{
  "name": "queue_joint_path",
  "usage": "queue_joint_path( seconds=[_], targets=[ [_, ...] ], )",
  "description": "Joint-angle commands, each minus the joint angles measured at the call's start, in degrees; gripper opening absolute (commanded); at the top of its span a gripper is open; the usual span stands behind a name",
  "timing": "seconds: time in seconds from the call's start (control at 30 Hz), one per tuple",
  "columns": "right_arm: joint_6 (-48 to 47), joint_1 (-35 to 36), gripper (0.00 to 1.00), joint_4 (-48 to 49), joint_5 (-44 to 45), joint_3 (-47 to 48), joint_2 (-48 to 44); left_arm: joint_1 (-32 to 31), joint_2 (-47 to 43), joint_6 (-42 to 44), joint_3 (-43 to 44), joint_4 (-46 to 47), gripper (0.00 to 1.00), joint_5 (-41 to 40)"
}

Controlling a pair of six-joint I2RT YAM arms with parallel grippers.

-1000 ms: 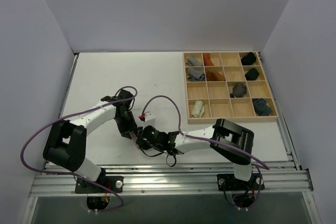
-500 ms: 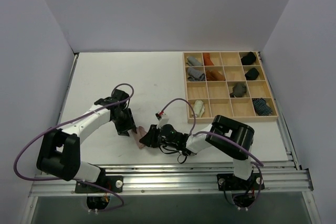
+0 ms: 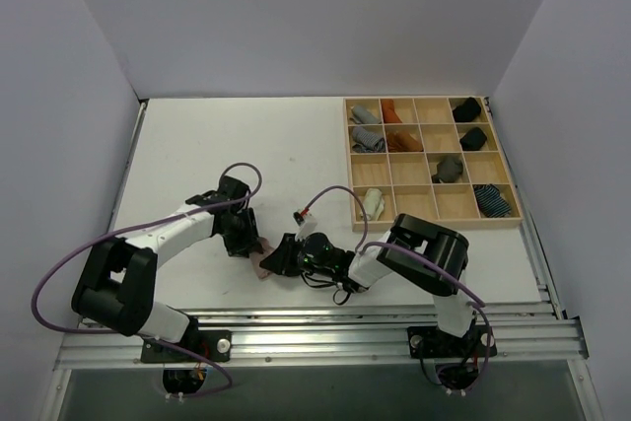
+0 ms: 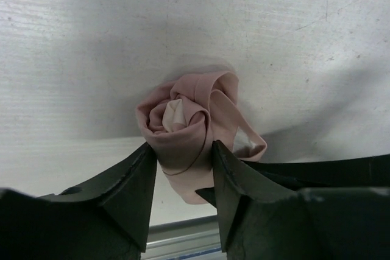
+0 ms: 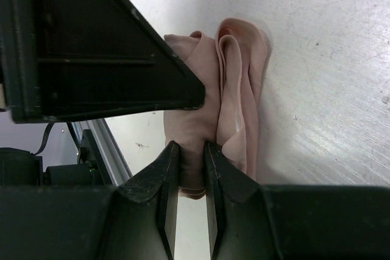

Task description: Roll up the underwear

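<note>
The dusty pink underwear (image 3: 261, 263) is rolled into a small bundle with a beige core (image 4: 186, 123), lying on the white table near the front edge. My left gripper (image 3: 252, 244) is closing on the roll, its fingers (image 4: 137, 178) at both sides. My right gripper (image 3: 276, 260) comes from the right and is shut on a fold of the same pink cloth (image 5: 234, 89), its fingertips (image 5: 167, 162) close together. The pale yellow-green underwear (image 3: 373, 204) sits rolled in the wooden tray's near-left cell.
A wooden compartment tray (image 3: 428, 216) at the right holds grey, rust, black and blue-striped rolls. The left gripper's black finger (image 5: 103, 41) fills the upper left of the right wrist view. The metal rail of the table's front edge (image 3: 315, 327) is close by.
Both grippers drew apart slightly, uncovering the pink bundle. The left gripper then shifted a little right toward it. The right gripper stays at the bundle.
</note>
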Motion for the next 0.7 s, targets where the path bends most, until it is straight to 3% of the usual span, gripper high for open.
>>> queue_joint_path(
  seconds=[0.0, 0.03, 0.13, 0.23, 0.27, 0.47, 0.67],
  targets=[
    [-2.3, 0.4, 0.0, -20.3, -0.7, -3.1, 5.5, -1.1, 1.8, 1.0, -1.1, 4.4, 0.46, -1.5],
    [-2.3, 0.4, 0.0, -20.8, -0.8, -3.1, 5.2, -1.3, 1.9, 0.9, -1.6, 4.4, 0.44, -1.9],
    [-2.8, 0.4, 0.06, -27.0, 1.6, -2.1, 1.4, -1.4, 1.9, 1.2, -2.0, 3.2, 0.24, -2.8],
    [-5.3, 0.8, 0.23, -35.9, 5.3, 0.1, -5.6, -1.6, 3.0, 1.2, -0.7, -0.5, 0.11, -4.5],
    [-6.1, 0.8, 0.32, -37.9, 5.9, 2.2, -8.5, -1.7, 3.3, 1.2, 0.0, -2.0, 0.09, -4.6],
    [-12.1, 0.5, 0.47, -49.7, 7.9, 11.8, -13.5, -3.6, 6.7, 0.0, 2.0, -5.3, 0.04, -5.7],
    [-13.8, 0.5, 0.56, -51.5, 7.4, 16.2, -13.8, -4.8, 9.4, -0.2, 5.1, -9.1, 0.03, -6.1]
  ],
)
